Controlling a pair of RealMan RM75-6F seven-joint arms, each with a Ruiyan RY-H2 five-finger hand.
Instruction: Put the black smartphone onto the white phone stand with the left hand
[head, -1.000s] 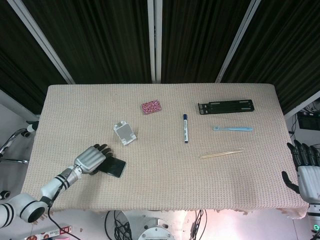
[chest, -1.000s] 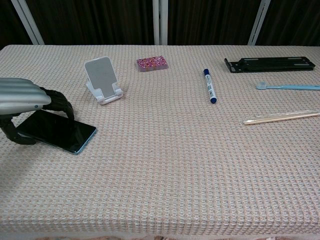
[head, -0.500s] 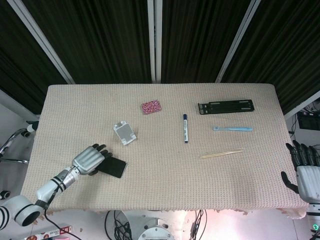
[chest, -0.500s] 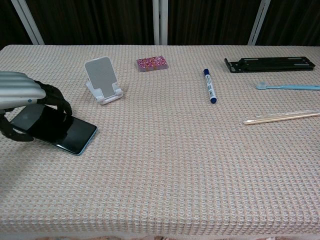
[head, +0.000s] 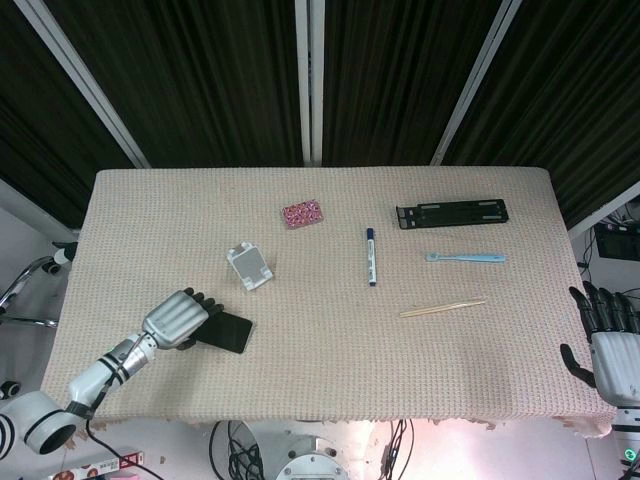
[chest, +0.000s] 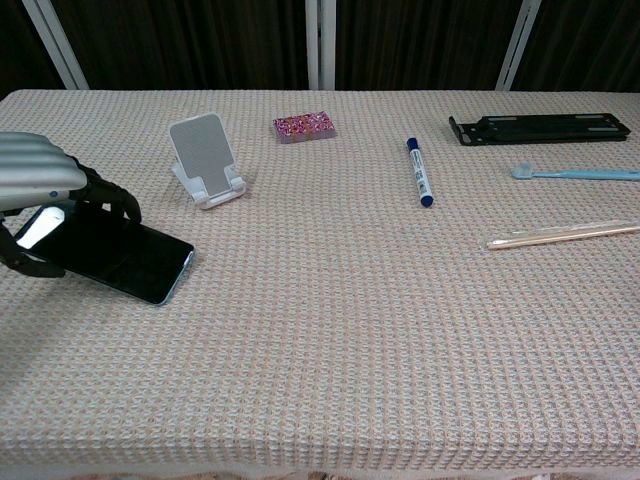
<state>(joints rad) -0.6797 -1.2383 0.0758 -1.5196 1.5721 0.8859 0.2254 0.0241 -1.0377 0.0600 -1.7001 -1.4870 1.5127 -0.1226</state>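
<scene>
The black smartphone (head: 230, 332) (chest: 118, 259) lies at the table's front left, its left end raised off the cloth and catching a glint of light. My left hand (head: 176, 317) (chest: 42, 184) grips that raised end, fingers curled over the top edge and thumb underneath. The white phone stand (head: 249, 267) (chest: 205, 159) stands upright and bare, a short way behind and to the right of the phone. My right hand (head: 606, 350) hangs off the table's right front corner, fingers apart and holding nothing; the chest view does not show it.
A pink glittery block (head: 302, 214) (chest: 304, 127) lies behind the stand. A blue marker (head: 371, 256) (chest: 419, 172) is at centre. To the right lie a black holder (head: 452, 213) (chest: 540, 127), a blue toothbrush (head: 466, 257) (chest: 575, 174) and wooden chopsticks (head: 443, 308) (chest: 563, 235).
My left hand has tightened on the phone and tilted its left end up off the cloth; the hand drew slightly back toward the front left. The right hand barely moved.
</scene>
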